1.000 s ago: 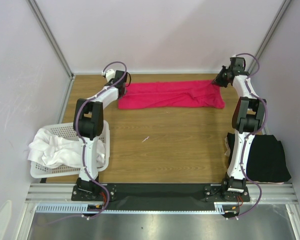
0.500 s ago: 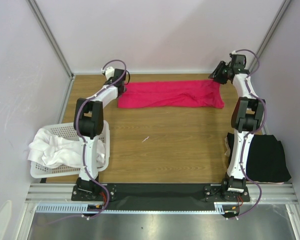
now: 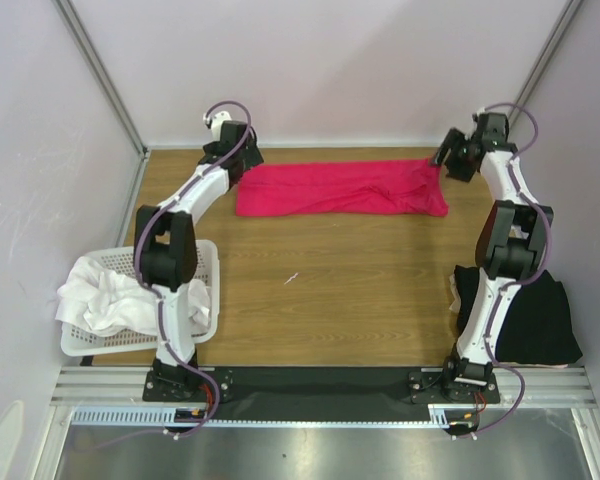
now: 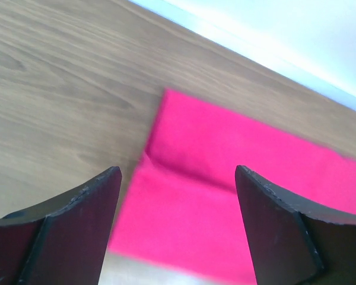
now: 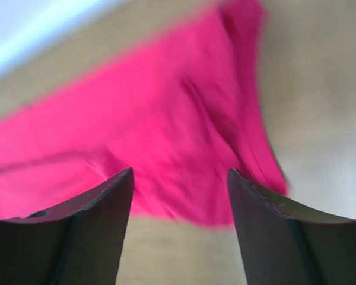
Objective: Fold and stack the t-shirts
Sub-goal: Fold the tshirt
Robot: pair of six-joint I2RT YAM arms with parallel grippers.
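T-shirt (image 3: 342, 188) crimson-pink, wrinkled long strip, left pincer (image 4: 178, 178) and right pincer (image 5: 180, 178) spread, empty.

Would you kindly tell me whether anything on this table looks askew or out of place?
The white t-shirts spill over the basket's left rim, and the pink t-shirt's right end lies rumpled and uneven; nothing looks damaged.

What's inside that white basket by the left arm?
Crumpled white t-shirts fill the white basket, spilling over its rim. Anything underneath them is covered.
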